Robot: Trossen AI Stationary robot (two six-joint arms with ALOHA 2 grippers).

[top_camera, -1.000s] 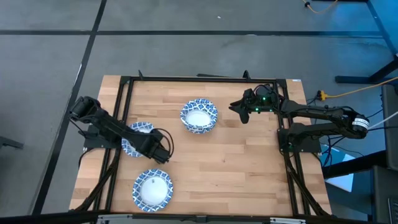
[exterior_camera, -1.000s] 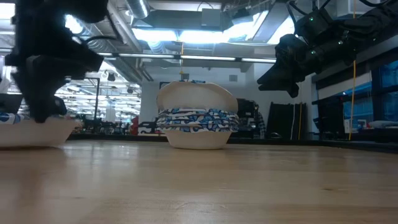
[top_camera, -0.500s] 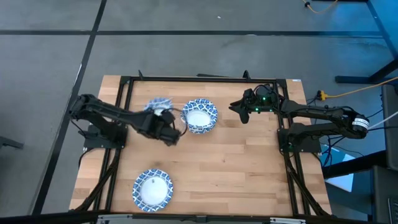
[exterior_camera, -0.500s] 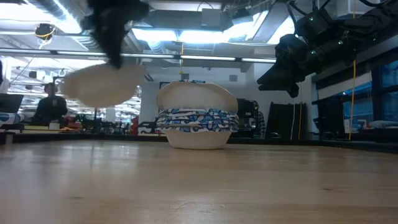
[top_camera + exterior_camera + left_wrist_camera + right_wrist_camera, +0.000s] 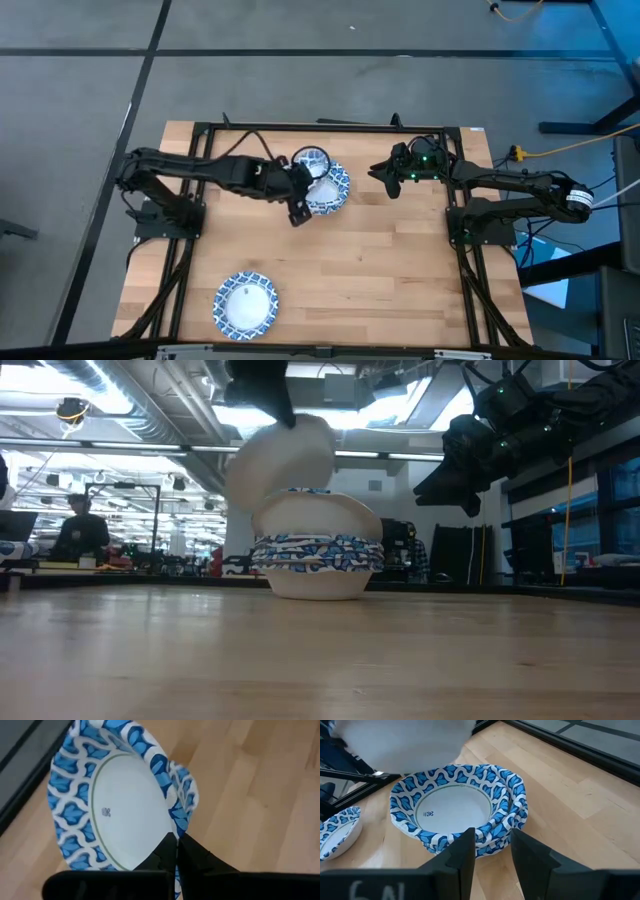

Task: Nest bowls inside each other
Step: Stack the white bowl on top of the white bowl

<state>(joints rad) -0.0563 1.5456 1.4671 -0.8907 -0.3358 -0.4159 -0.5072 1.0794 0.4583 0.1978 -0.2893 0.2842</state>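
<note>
Bowl of white centre and blue-patterned rim [image 5: 245, 303] sits alone near the table's front edge. Farther back, the left gripper [image 5: 300, 190] pinches a matching bowl [image 5: 311, 162], tilted above the nested stack [image 5: 327, 190]. Beyond, the right gripper [image 5: 383, 172] waits, fingers parted.

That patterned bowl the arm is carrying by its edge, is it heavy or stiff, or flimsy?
Probably light: the left gripper lifts the carried bowl by its rim alone, tilted. Its wavy, crimped rim hints at thin, somewhat bendable material. The stack of bowls sits low and wide, so likelier to slide than tip if nudged.
</note>
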